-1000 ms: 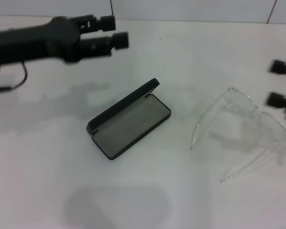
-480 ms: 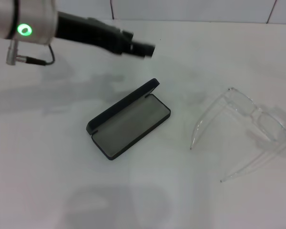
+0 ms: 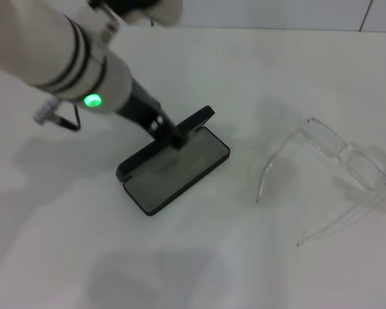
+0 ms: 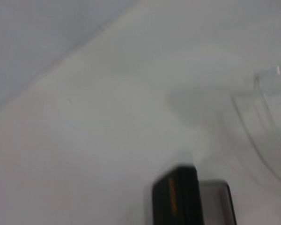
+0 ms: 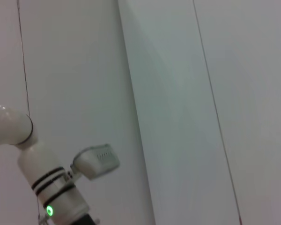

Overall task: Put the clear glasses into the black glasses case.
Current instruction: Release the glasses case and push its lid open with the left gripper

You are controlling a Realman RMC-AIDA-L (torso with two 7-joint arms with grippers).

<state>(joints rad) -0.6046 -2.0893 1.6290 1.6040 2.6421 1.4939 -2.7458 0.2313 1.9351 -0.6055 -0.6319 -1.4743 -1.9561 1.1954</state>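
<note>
The black glasses case [image 3: 179, 170] lies open in the middle of the white table, grey lining up, with its lid [image 3: 200, 120] raised along the far side. My left gripper [image 3: 174, 136] reaches down from the upper left and its dark tip is at the lid's edge, over the case's far side. The clear glasses [image 3: 338, 161] rest on the table to the right of the case, arms unfolded toward the front. In the left wrist view the lid [image 4: 176, 198] with orange lettering shows close up, and part of the clear glasses [image 4: 267, 123] farther off. My right gripper is out of view.
The white table [image 3: 199, 257] spreads all around. A white wall with seams [image 3: 367, 16] runs along the back. My left arm's white forearm [image 3: 64, 51], with a green light, covers the upper left. The right wrist view shows the wall and that left arm [image 5: 47, 187].
My left arm has swung from the back left down to the case's lid. The right gripper, at the right edge a second ago, has gone from view. Case and glasses have not moved.
</note>
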